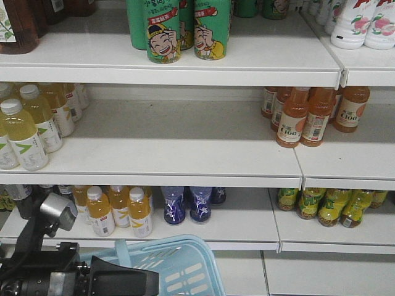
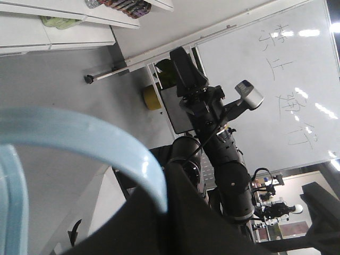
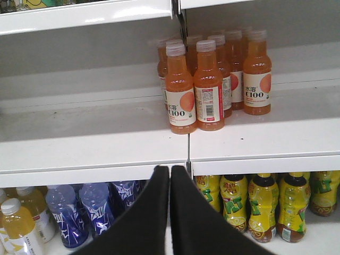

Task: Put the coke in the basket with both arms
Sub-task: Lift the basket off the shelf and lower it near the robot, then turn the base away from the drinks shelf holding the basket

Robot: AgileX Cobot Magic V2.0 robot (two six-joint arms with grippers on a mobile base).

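Note:
A light-blue plastic basket [image 1: 185, 271] hangs at the bottom of the front view, below the lowest shelf. My left gripper [image 1: 126, 280] is shut on the basket's handle, which crosses the left wrist view as a pale blue arc [image 2: 106, 141] pinched between the black fingers [image 2: 186, 212]. My right gripper [image 3: 170, 178] is shut and empty, its fingertips level with the front edge of the middle shelf [image 3: 106, 167]; it does not show in the front view. I cannot make out a coke bottle in any view.
The shelves hold orange C100 bottles [image 1: 302, 117] [image 3: 194, 87], yellow juice bottles [image 1: 28, 129], green cans [image 1: 163, 31], blue bottles [image 1: 185, 203] [image 3: 79, 212], yellow-green bottles [image 1: 327, 206] [image 3: 265, 204] and small orange bottles [image 1: 117, 209]. Dark bottles [image 1: 18, 200] stand half hidden behind my left arm.

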